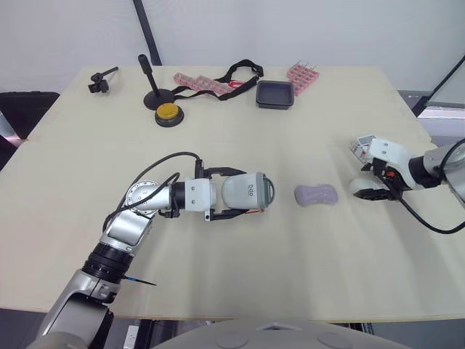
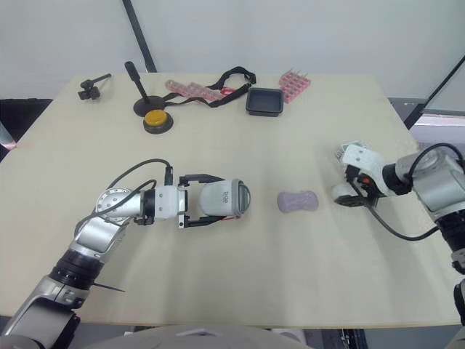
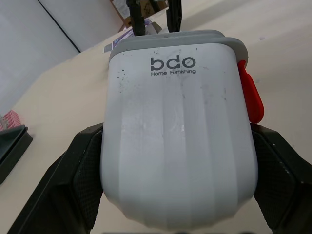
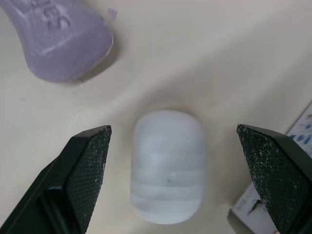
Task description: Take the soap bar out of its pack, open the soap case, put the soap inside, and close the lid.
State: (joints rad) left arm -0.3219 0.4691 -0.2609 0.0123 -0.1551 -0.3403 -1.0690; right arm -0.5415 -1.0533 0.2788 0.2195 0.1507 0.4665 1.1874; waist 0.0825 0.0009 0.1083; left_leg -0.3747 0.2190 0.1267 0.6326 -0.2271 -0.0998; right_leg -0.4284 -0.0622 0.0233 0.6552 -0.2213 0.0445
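Opening the case (image 3: pixel 180 136) looks like the step in hand: the soap bar (image 1: pixel 316 195) already lies bare on the worktop (image 1: pixel 218 276), while the case's grey lid edge and red clasp (image 3: pixel 251 95) appear still fastened.

The left jaws are closed firmly on the case, one finger pressed against each long side. The lid end sticks out beyond their tips, and the clasp sits just ahead of one fingertip. The soap lies a little beyond that lid end, between the two sets of jaws and touching neither.

The right jaws stand wide open and hold nothing. A small white rounded piece (image 4: pixel 168 165) rests on the worktop between their fingers without touching them; I cannot tell what it is. The pack (image 1: pixel 362 144) lies just beside them.

To do this well, the left grip should stay low on the body and clear of the lid seam, so that squeezing does not pinch the lid shut. The right jaws would best narrow first, then pass above the soap rather than through it. They should then work the clasp with one fingertip, pushing away from the left fingers so that the case is braced rather than dragged.
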